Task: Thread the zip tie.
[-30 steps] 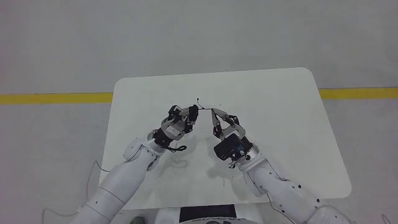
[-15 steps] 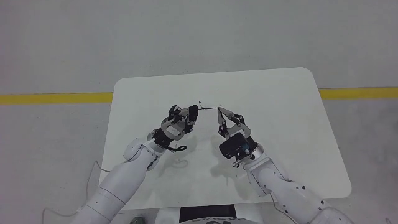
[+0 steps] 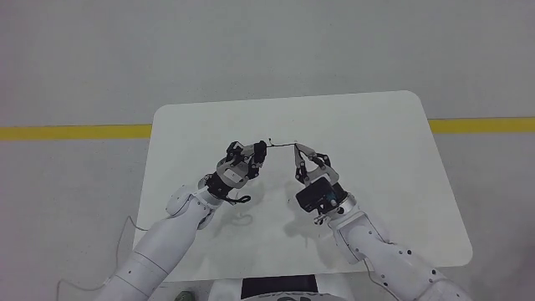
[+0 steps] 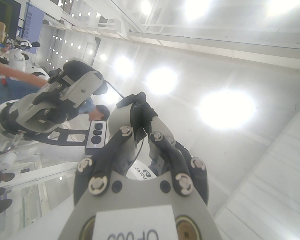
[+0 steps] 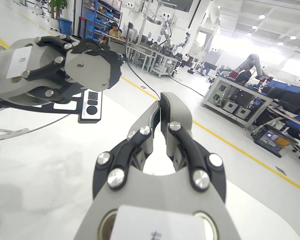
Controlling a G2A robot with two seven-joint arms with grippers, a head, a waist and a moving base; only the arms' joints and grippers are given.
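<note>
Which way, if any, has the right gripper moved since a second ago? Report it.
Yes. The right gripper has shifted towards the table's right edge, away from the left gripper; the zip tie spans between them.

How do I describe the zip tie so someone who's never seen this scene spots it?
Start at the white table; over it, the left gripper and right gripper face each other, tips close together. The zip tie is the thin black strand spanning the gap between them, pinched by both. It is hair-thin next to the bulky grey-and-black grippers.

text | left wrist label (image 4: 135, 221): cut off | right wrist label (image 5: 160, 223): unreadable
</note>
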